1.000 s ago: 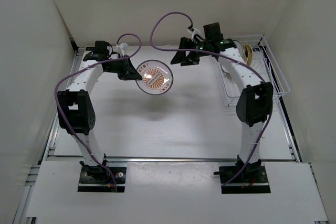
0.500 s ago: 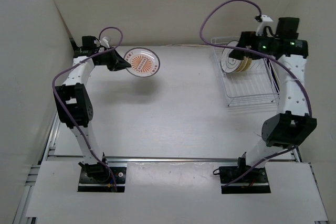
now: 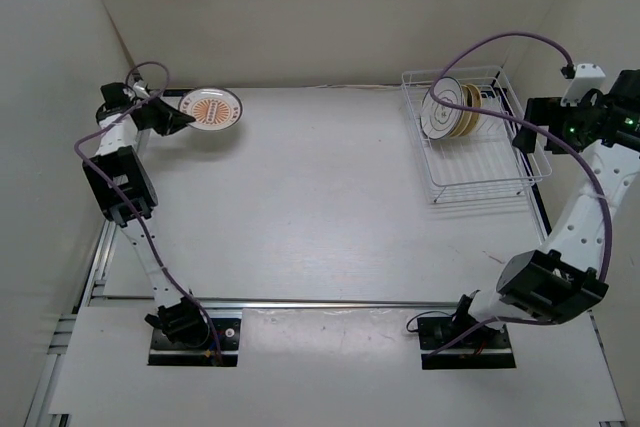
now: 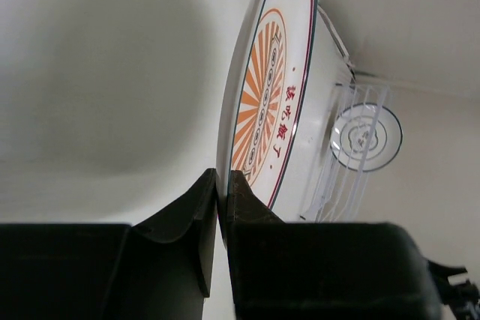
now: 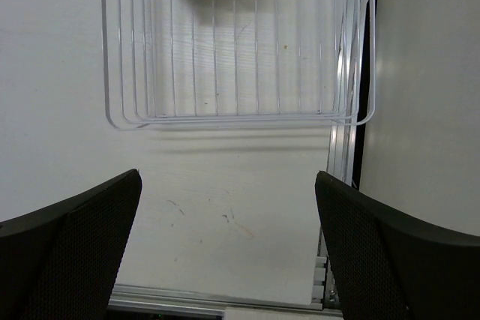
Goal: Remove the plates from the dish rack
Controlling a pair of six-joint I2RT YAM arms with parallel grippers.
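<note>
Sunburst plate (image 4: 271,103) pinched by its rim in the left tool (image 4: 222,185); right tool (image 5: 226,177) gapes, apparently empty, near the dish rack (image 5: 225,119).

Robotics lab cell: plain white walls (image 3: 50,97), white table (image 3: 320,207), aluminium rail (image 3: 330,302), bolted left arm (image 3: 125,192) and right arm (image 3: 590,202).

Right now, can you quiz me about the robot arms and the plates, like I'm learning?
1. True or false: the left end effector grips the round white plate with the orange sunburst pattern.
2. Where is the round white plate with thin dark rings? A) flat on the table B) in the white wire dish rack C) in the left end effector
3. Fill in: the right end effector is ___ and holds nothing.
Key: 1 true; 2 B; 3 open.
</note>
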